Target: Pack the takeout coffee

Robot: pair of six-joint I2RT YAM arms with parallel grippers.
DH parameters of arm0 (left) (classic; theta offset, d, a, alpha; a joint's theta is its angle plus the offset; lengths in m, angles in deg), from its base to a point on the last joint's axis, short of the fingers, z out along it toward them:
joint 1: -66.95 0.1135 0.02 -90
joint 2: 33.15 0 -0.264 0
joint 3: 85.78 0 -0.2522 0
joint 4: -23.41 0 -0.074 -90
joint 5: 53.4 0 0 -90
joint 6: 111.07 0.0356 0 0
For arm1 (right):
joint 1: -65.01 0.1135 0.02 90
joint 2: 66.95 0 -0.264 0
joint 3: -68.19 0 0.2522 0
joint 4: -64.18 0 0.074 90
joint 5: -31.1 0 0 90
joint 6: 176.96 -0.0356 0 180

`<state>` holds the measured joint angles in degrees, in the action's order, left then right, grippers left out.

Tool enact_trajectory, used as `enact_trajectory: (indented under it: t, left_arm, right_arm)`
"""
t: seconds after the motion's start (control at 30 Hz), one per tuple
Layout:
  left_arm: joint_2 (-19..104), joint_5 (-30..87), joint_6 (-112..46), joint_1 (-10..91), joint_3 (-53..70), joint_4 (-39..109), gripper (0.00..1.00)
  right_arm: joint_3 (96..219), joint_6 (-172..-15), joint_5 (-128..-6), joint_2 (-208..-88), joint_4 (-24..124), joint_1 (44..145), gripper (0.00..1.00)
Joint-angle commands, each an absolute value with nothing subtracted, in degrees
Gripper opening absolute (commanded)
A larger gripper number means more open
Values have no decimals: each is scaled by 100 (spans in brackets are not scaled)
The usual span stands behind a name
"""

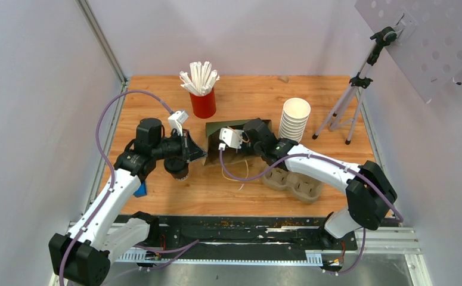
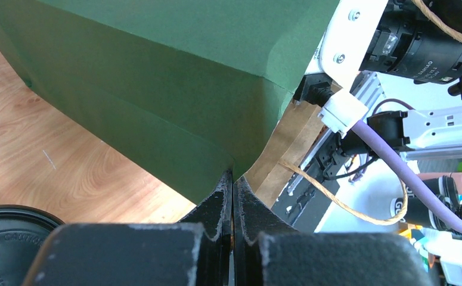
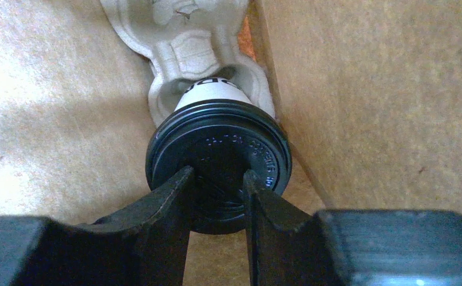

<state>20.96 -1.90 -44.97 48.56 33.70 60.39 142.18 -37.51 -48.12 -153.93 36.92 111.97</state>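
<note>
A green paper bag (image 1: 215,129) lies on its side mid-table, brown inside. My left gripper (image 1: 196,152) is shut on the bag's mouth edge (image 2: 157,89), jaws pinched together (image 2: 233,179). My right arm reaches into the bag, so its fingers are hidden from above. In the right wrist view the right gripper (image 3: 216,173) is closed on the raised middle of the black lid of a takeout coffee (image 3: 264,149). That white cup sits in a pulp carrier (image 3: 180,42) inside the bag. A second lidded coffee (image 1: 178,170) stands on the table under my left wrist (image 2: 5,244).
A red cup of wrapped straws (image 1: 202,89) stands at the back. A stack of lidless white cups (image 1: 294,118) is at the back right, beside a tripod (image 1: 350,98). A pulp carrier (image 1: 295,183) lies under my right forearm. A blue object (image 1: 140,190) lies near the left arm.
</note>
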Motion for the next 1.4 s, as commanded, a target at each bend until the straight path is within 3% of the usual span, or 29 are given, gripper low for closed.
enact_trajectory:
  t: [0.0,0.47,1.37]
  left_arm:
    - [2064,-291,-4462,4832,3387,5915,0]
    - [2085,-231,-4457,4834,3318,5899,0]
    - [2274,-62,-4616,4832,3159,5786,0]
  right_arm:
    - [14254,-3957,-4833,-15508,3824,11078,36]
    - [14462,-3994,-4874,-15544,3675,11026,36]
    - [14593,-3972,-5107,-14846,2985,11040,44]
